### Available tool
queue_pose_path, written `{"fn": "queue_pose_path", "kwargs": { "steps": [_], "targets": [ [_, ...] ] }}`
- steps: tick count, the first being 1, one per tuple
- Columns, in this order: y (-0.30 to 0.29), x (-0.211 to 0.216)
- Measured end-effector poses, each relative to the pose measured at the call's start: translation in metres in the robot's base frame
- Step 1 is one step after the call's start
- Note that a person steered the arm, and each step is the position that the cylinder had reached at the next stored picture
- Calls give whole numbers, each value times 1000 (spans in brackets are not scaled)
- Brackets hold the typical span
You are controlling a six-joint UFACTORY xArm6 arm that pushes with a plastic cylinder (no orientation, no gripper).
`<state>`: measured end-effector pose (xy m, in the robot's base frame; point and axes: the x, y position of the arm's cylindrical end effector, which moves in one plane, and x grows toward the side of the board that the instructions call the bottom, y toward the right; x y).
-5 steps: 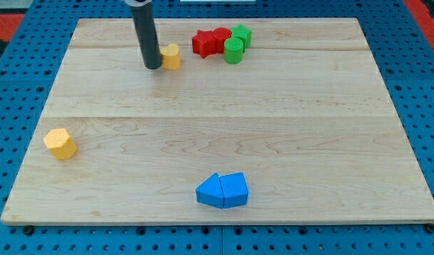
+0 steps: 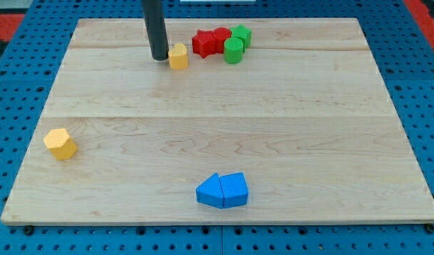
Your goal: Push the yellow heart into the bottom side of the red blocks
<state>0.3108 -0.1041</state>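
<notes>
The yellow heart [image 2: 178, 57] lies near the view's top, a little left of centre. My tip [image 2: 159, 57] stands right at its left side, touching or nearly touching it. Two red blocks [image 2: 210, 42] sit side by side to the heart's right and slightly higher, with a small gap between them and the heart. The rod rises from the tip out of the view's top.
Two green blocks, a cylinder [image 2: 233, 51] and a star-like one [image 2: 241, 34], press against the red blocks' right side. A yellow hexagon block [image 2: 60, 144] lies at the left. Two blue blocks [image 2: 223, 190] sit together near the bottom edge of the wooden board [image 2: 217, 127].
My tip moved right and slightly up the view. The yellow heart slid a little to the right, closer to the red blocks.
</notes>
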Motion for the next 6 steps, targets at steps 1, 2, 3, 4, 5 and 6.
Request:
{"fn": "queue_pose_path", "kwargs": {
  "steps": [1, 2, 3, 4, 5, 6],
  "targets": [
    [2, 13],
    [33, 12],
    [69, 11],
    [73, 15],
    [77, 15],
    [99, 13]
  ]
}}
